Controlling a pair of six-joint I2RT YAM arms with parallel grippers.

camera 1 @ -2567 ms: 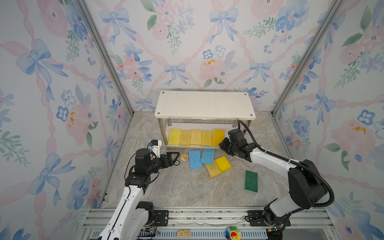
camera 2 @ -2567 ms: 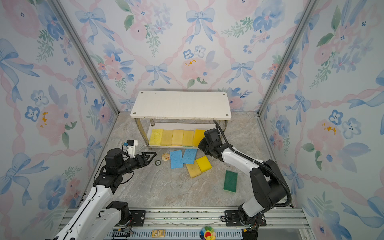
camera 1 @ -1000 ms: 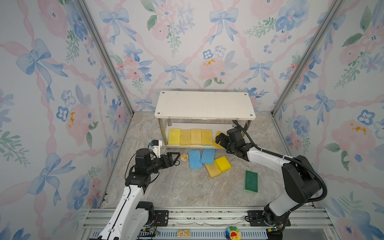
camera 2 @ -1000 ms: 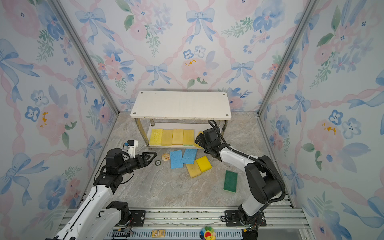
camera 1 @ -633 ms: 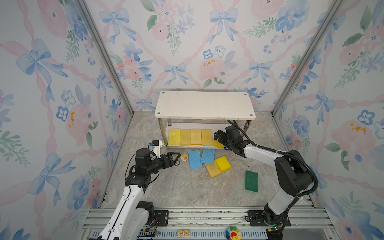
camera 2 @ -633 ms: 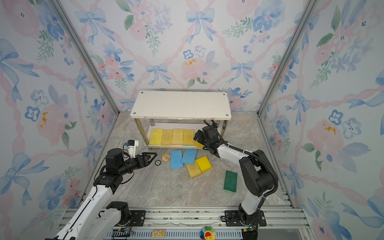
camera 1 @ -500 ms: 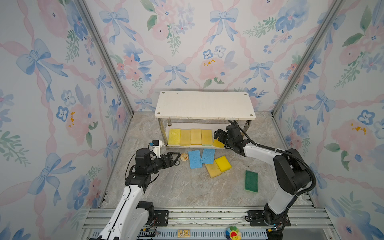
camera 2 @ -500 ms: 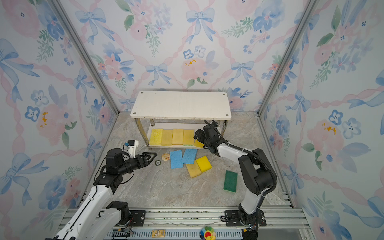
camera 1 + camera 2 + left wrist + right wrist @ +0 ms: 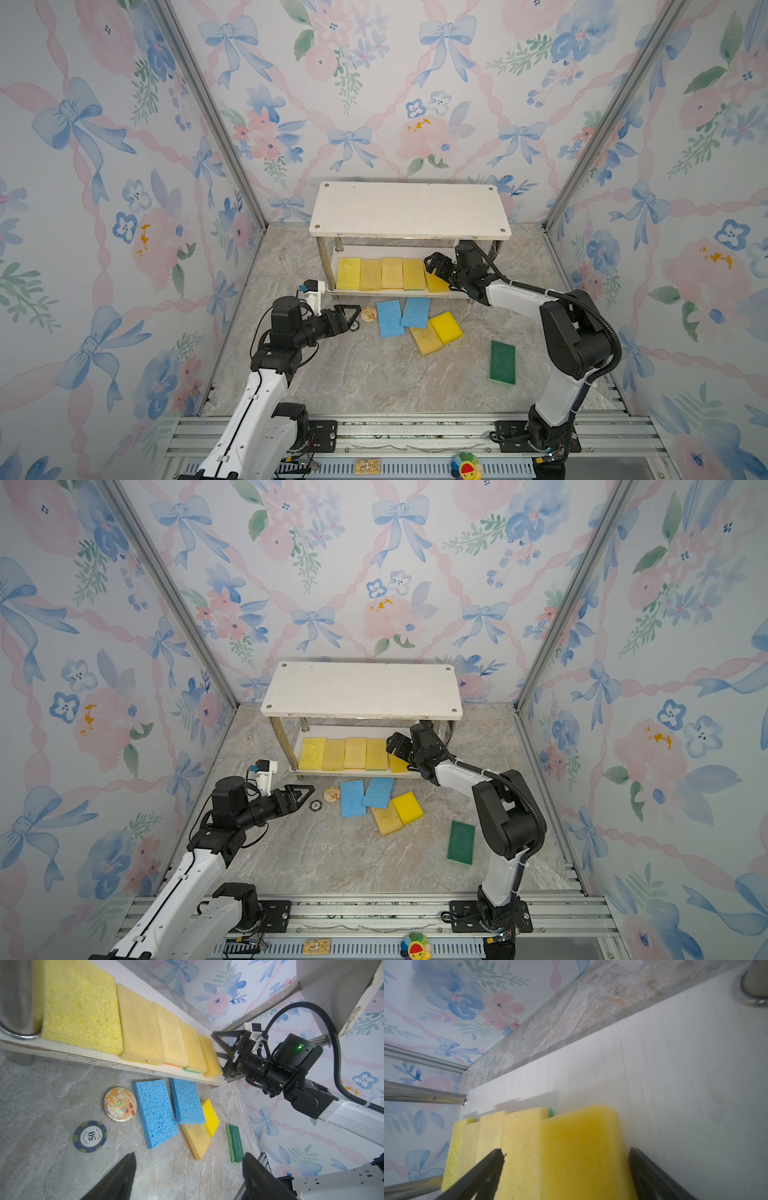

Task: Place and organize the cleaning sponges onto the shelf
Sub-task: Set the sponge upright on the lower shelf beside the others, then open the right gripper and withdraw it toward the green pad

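My right claw (image 9: 435, 266), jaws spread wide, has just pushed the fifth orange-yellow foam sponge (image 9: 435, 284) onto the lower board of the white two-tier metal-legged shelf (image 9: 409, 210), snug beside four yellow neighbours (image 9: 380, 273); half now shelved.

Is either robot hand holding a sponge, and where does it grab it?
Neither. The right gripper stands open around the end yellow sponge, which lies on the shelf; the left gripper is open and empty.
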